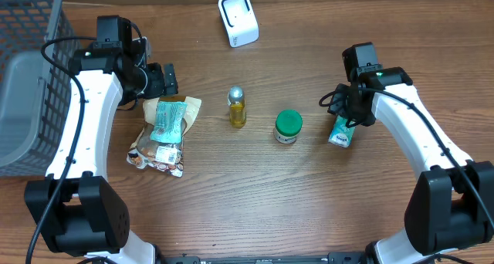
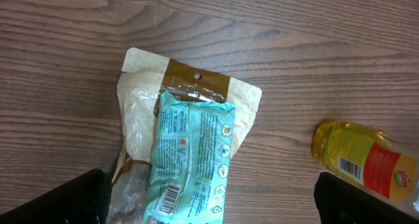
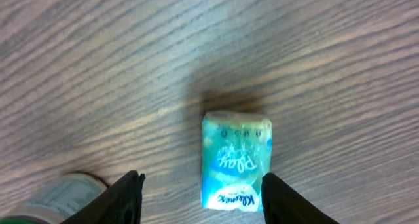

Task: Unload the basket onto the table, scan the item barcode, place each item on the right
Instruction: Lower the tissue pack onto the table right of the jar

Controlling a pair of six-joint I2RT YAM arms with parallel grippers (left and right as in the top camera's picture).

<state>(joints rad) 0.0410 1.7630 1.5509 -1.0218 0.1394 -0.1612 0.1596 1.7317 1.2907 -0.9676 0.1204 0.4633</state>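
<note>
A teal Kleenex tissue pack [image 3: 236, 162] lies on the wood table [image 1: 324, 194], at the right in the overhead view [image 1: 340, 131]. My right gripper [image 3: 201, 185] hangs over it, open. The pack sits between the fingers, close to the right one and well clear of the left one. My left gripper [image 2: 211, 191] stands wide open above a teal pouch [image 2: 193, 158] whose barcode [image 2: 171, 198] faces up. That pouch rests on a tan snack bag [image 2: 141, 112]. The white scanner [image 1: 238, 18] stands at the back centre.
A yellow bottle [image 1: 237, 108] and a green-lidded jar [image 1: 288, 126] stand mid-table between the arms. The bottle [image 2: 366, 162] shows a barcode in the left wrist view. A grey mesh basket [image 1: 27, 79] fills the far left edge.
</note>
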